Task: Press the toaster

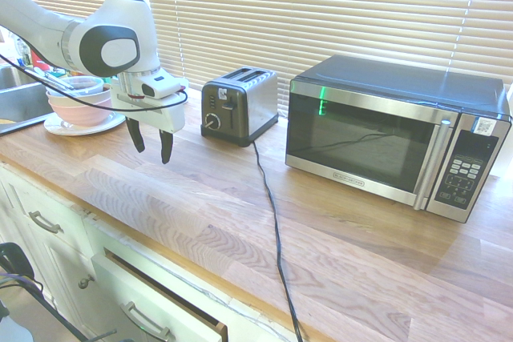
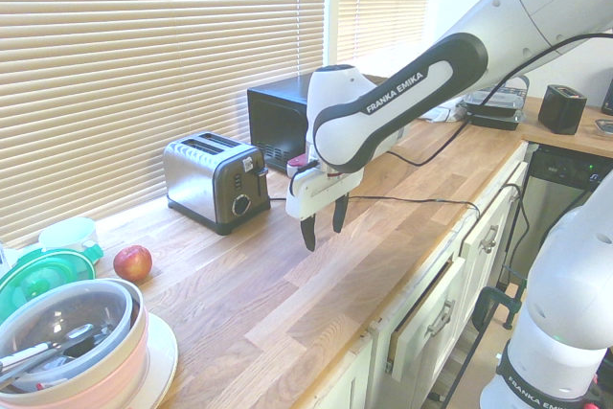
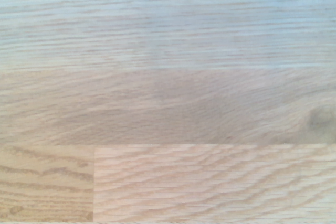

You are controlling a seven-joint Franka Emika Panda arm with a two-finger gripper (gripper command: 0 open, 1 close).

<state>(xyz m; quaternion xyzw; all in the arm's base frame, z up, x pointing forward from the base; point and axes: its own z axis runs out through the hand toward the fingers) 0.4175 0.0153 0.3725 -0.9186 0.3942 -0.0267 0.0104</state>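
The toaster (image 1: 240, 105) (image 2: 213, 180) is a small steel box with two slots, a black end panel, a round knob and a side lever. It stands on the wooden counter by the blinds, its black cord (image 1: 272, 222) running toward the counter's front edge. My gripper (image 1: 151, 146) (image 2: 324, 224) hangs above the counter in front of the toaster's knob end, apart from it, pointing down. Its two dark fingers stand open with nothing between them. Only bare wood grain shows in the wrist view.
A large steel-and-black microwave (image 1: 397, 134) (image 2: 278, 117) sits beside the toaster. Stacked bowls on a plate (image 1: 80, 102) (image 2: 72, 347), a red apple (image 2: 132, 262), a green lid (image 2: 43, 275) and the sink (image 1: 20, 98) lie behind the arm. A drawer (image 1: 160, 310) stands slightly ajar.
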